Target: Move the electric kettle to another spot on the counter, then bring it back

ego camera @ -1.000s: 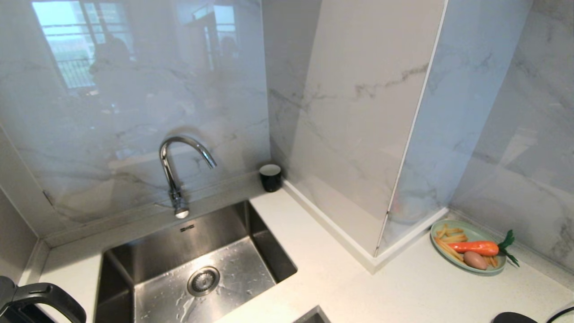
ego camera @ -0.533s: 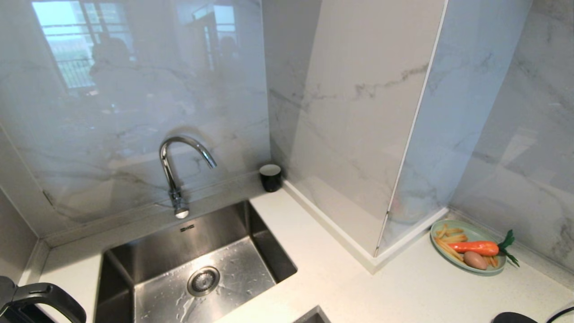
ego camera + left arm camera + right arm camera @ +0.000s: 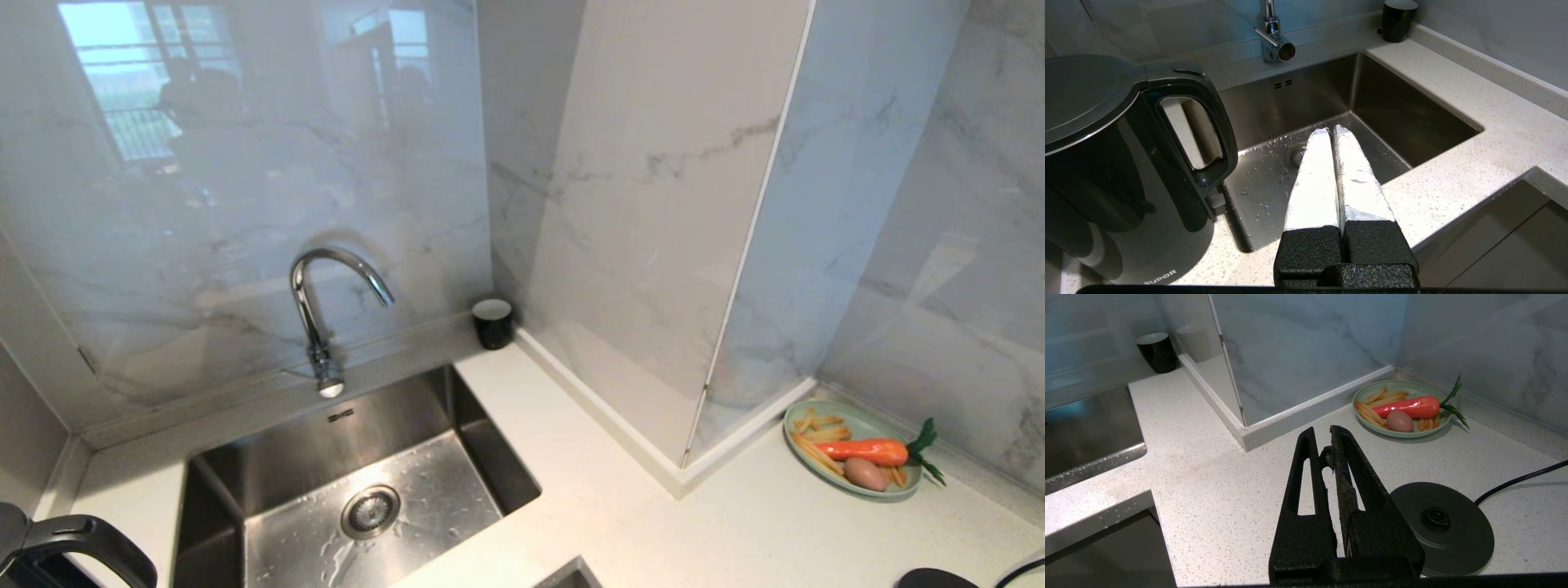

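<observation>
The left gripper (image 3: 1329,131) hangs closed and empty over the sink (image 3: 1392,118), beside the electric kettle (image 3: 1106,171) on the counter (image 3: 1474,151).

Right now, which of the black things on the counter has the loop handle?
The electric kettle, standing left of the sink. The small black cup at the wall shows only a bit of its small handle; the base disc lies flat.

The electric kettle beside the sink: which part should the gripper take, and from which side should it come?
Probably the looped handle of the electric kettle. It stands upright and juts toward the sink, leaving an open gap for a finger. The shut left gripper, on that side, would open first and approach from the sink side.
</observation>
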{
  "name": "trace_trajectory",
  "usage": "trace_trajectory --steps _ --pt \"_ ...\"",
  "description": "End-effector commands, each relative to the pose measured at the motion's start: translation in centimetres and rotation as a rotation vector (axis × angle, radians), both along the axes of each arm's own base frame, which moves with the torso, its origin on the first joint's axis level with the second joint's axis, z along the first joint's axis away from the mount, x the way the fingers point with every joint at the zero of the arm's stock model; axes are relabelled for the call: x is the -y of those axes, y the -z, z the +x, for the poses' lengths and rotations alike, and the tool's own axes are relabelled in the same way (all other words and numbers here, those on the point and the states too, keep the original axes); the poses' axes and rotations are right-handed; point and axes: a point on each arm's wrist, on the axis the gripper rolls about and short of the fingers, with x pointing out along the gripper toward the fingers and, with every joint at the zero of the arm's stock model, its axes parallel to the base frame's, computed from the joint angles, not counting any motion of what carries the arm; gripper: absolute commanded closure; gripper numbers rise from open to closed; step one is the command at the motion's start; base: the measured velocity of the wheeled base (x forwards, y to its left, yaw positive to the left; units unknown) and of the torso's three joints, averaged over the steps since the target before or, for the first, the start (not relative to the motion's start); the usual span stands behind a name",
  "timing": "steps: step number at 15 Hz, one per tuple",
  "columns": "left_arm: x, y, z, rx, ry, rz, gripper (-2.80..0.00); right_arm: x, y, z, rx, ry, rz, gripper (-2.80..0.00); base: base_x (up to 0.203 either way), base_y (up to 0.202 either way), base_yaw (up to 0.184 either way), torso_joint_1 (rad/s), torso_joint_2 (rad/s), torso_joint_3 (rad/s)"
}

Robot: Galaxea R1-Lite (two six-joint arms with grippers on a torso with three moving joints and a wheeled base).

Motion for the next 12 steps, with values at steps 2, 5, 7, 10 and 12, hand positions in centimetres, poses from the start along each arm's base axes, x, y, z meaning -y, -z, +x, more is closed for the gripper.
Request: trace_trajectory --steps 2,5,7,10,12 --pt "0.00 0.00 0.00 0.000 -0.001 0.000 0.00 0.00 -0.01 0.00 0.001 0.000 0.000 0.00 0.000 0.000 0.000 0.000 0.00 0.000" --pt "0.00 0.00 0.00 0.000 -0.001 0.000 0.00 0.00 -0.01 0.00 0.002 0.000 0.000 0.00 0.000 0.000 0.000 0.000 0.00 0.000" --pt "0.00 0.00 0.00 0.000 -0.001 0.000 0.00 0.00 -0.01 0.00 0.002 0.000 0.000 0.00 0.000 0.000 0.000 0.000 0.00 0.000" --pt "0.00 0.00 0.00 0.000 -0.001 0.000 0.00 0.00 0.00 0.00 0.000 0.000 0.000 0.00 0.000 0.000 0.000 0.000 0.00 0.000" --pt "0.00 0.00 0.00 0.000 -0.001 0.000 0.00 0.00 0.00 0.00 0.000 0.000 0.000 0.00 0.000 0.000 0.000 0.000 0.00 0.000"
